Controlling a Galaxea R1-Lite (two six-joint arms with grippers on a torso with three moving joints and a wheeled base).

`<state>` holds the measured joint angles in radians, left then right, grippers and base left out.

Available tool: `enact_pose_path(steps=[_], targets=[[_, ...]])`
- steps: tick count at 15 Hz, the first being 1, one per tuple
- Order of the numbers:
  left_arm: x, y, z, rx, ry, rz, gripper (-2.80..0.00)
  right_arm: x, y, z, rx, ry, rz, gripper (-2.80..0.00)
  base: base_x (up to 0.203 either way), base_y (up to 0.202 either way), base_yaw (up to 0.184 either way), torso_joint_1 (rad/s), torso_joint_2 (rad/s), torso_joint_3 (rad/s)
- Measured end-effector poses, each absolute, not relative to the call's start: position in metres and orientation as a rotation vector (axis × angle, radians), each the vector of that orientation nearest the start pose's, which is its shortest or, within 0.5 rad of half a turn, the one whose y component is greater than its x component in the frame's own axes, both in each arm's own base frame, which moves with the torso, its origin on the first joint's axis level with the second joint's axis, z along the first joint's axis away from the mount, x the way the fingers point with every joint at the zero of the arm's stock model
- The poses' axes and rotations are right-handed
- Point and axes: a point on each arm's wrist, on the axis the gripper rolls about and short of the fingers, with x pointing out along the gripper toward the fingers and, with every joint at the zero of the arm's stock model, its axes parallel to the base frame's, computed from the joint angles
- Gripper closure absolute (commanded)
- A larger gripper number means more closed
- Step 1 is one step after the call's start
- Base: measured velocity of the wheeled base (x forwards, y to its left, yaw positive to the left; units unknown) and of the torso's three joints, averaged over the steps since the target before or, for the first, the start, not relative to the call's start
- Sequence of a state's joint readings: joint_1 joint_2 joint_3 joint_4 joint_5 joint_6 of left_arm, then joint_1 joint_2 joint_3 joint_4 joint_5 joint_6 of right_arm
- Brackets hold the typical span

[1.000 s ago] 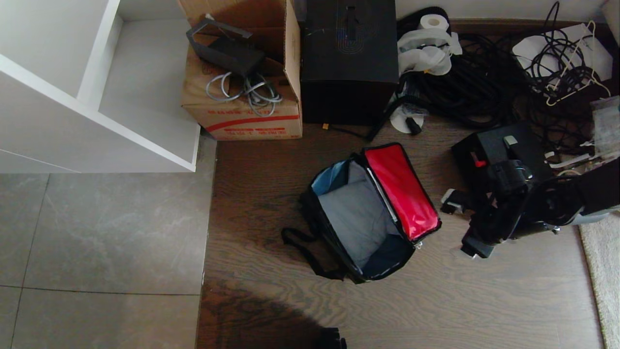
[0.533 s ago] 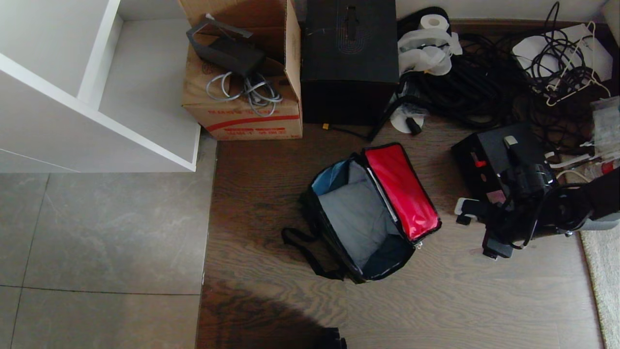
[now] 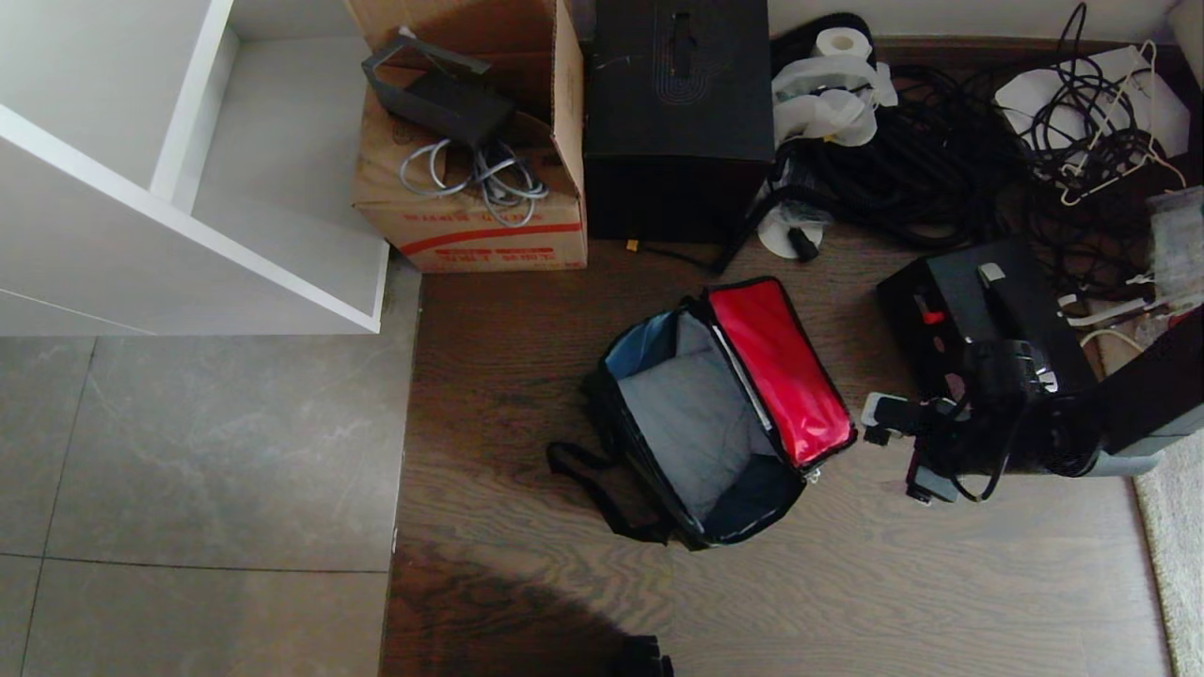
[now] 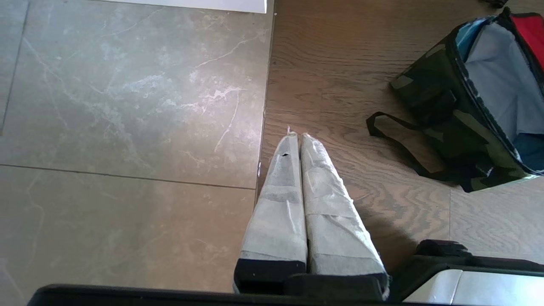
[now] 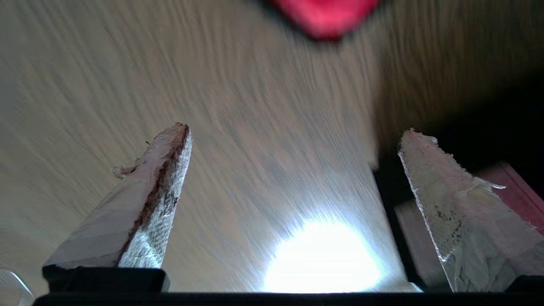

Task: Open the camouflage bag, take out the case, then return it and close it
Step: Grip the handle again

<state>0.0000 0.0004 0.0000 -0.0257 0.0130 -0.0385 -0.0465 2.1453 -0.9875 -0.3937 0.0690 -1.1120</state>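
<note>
The camouflage bag [image 3: 658, 489] stands open on the wood floor, its red flap [image 3: 781, 371] thrown back to the right and its grey inside [image 3: 691, 423] empty. The black case [image 3: 950, 291] lies flat to the right of the bag, its bar handle [image 3: 1011, 306] facing up. My right gripper [image 3: 898, 449] hangs open between the flap and the case's near corner, holding nothing; in the right wrist view [image 5: 293, 136] only floor lies between its fingertips. My left gripper [image 4: 296, 136] is shut and empty, parked left of the bag [image 4: 450, 123] near its strap [image 4: 395, 140].
A tall black box [image 3: 677, 122] and a cardboard carton [image 3: 470, 188] stand behind the bag. Tangled black cables [image 3: 941, 160] fill the far right. A white shelf unit [image 3: 188, 188] is at the far left, grey tiles [image 3: 188, 451] are in front of it, and a rug edge [image 3: 1176, 545] is at the right.
My right wrist has turned and the open gripper has shifted slightly beside the case, first right, then back toward the bag. Bag, case and left arm have not moved.
</note>
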Motion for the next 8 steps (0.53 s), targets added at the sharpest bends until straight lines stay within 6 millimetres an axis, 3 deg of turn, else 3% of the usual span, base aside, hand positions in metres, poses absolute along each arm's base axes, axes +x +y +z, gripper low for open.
enact_pose_path(steps=[2,6,8], targets=[[-0.023,0.0,0.078,-0.039,-0.025,0.012,0.0,0.376,-0.002,0.046,-0.92,0.596,0.506,-2.8,0.0,0.0,0.0,0.0,0.0,0.0],[-0.023,0.0,0.078,-0.039,-0.026,0.013,0.0,0.374,0.001,0.037,-0.919,0.596,0.538,-2.8,0.0,0.0,0.0,0.0,0.0,0.0],[-0.023,0.0,0.078,-0.038,-0.026,0.013,0.0,0.375,0.003,0.031,-0.964,0.502,0.581,-2.8,0.0,0.0,0.0,0.0,0.0,0.0]])
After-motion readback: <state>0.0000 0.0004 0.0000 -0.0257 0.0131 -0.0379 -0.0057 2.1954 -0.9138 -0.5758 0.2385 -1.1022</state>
